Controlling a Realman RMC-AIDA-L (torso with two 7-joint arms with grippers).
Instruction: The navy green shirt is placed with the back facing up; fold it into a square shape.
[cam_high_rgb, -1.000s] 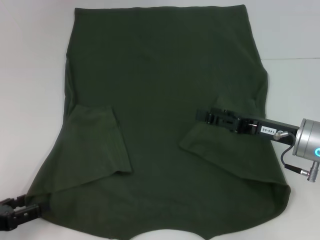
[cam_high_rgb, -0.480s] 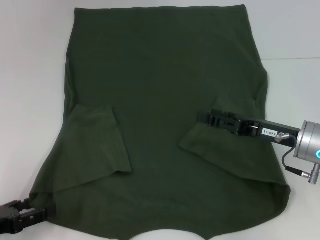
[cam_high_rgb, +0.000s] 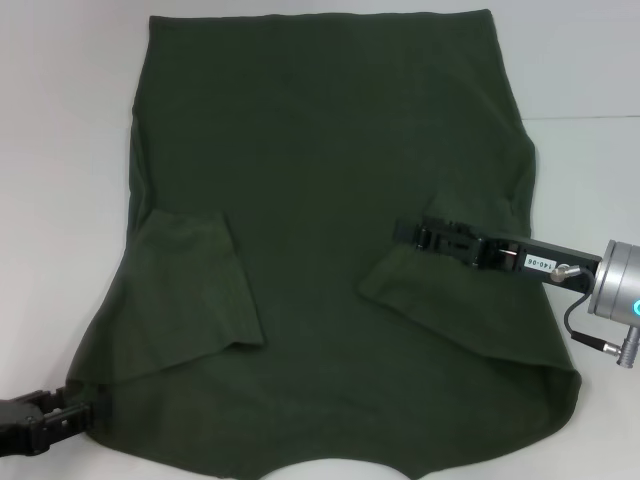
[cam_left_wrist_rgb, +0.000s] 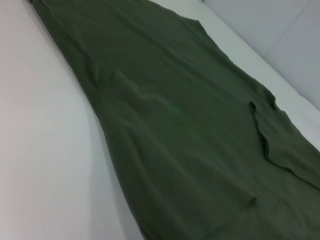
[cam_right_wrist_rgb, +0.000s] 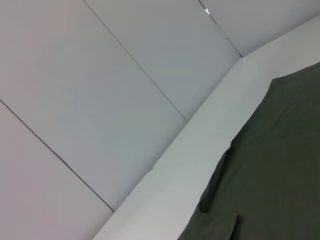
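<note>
While spread flat on the white table (cam_high_rgb: 60, 150), the item was inspected as follows.

Navy green shirt (cam_high_rgb: 320, 180): lies plain side up, covering most of the table; hem toward the far edge, neckline cut-out at the near edge.
Left sleeve (cam_high_rgb: 190, 290): folded inward, lying on the body of the shirt.
Right sleeve (cam_high_rgb: 450, 300): folded inward, lying on the body of the shirt, its upper edge under the right tool.
Right tool (cam_high_rgb: 405, 234): reaches in from the right side, tip at the folded right sleeve; finger opening cannot be told.
Left tool (cam_high_rgb: 85, 415): low at the near left corner of the shirt, touching the cloth edge; fingers wide open.
</note>
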